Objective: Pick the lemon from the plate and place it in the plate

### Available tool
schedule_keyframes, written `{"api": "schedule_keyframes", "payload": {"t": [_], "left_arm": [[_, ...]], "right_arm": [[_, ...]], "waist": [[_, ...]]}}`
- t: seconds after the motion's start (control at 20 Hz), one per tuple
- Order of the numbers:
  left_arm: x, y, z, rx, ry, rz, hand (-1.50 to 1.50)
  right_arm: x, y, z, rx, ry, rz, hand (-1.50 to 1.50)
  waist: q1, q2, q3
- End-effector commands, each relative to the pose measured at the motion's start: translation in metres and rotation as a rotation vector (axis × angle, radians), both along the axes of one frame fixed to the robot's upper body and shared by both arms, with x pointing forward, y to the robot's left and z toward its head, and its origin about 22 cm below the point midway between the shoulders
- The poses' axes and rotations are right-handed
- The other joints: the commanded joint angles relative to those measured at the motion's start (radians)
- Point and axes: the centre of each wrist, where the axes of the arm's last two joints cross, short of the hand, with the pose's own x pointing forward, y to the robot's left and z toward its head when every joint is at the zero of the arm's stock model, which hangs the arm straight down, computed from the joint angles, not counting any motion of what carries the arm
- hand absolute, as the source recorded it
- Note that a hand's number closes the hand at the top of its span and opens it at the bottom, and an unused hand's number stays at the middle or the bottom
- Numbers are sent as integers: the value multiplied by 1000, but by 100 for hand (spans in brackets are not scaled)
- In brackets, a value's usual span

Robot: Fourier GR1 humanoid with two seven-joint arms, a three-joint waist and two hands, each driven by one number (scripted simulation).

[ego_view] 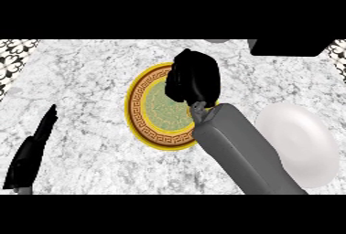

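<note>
1. Nearest, at the lower left edge: left hand (30, 153), fingers straight and pointing up, resting on the marble counter (88, 82), holding nothing.
2. At the lower right: plain white plate (300, 144), bare, well apart from the patterned plate; partly overlapped by the grey right forearm (236, 151), which runs diagonally up and leftward.
3. In the middle: gold-rimmed plate (145, 98) with a green centre and key-pattern border, its right part hidden.
4. Over that plate's right rim: right hand (194, 80), fingers curled downward in a closed clump.
5. Lemon: not visible anywhere; impossible to confirm whether anything is pinched.
6. Risk, as a judgement: with the lemon out of sight, a lift may come up empty.
7. Farthest: dark block (287, 47) at the upper right edge.
</note>
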Motion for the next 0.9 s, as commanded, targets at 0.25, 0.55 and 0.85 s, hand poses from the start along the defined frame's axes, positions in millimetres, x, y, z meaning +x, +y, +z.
{"api": "schedule_keyframes", "payload": {"t": [0.25, 0.55, 0.85], "left_arm": [[19, -15, 8, 4, -17, -37, 0], [15, -14, -4, -3, -15, -2, 0], [-8, 6, -2, -1, 3, -19, 0]], "right_arm": [[34, 7, -38, 225, 102, -83, 150], [39, 3, -90, 197, 153, -156, -150], [41, 11, -60, 393, -51, -152, -150]], "waist": [[23, 10, 1], [20, 7, 0], [12, 0, 1]]}}
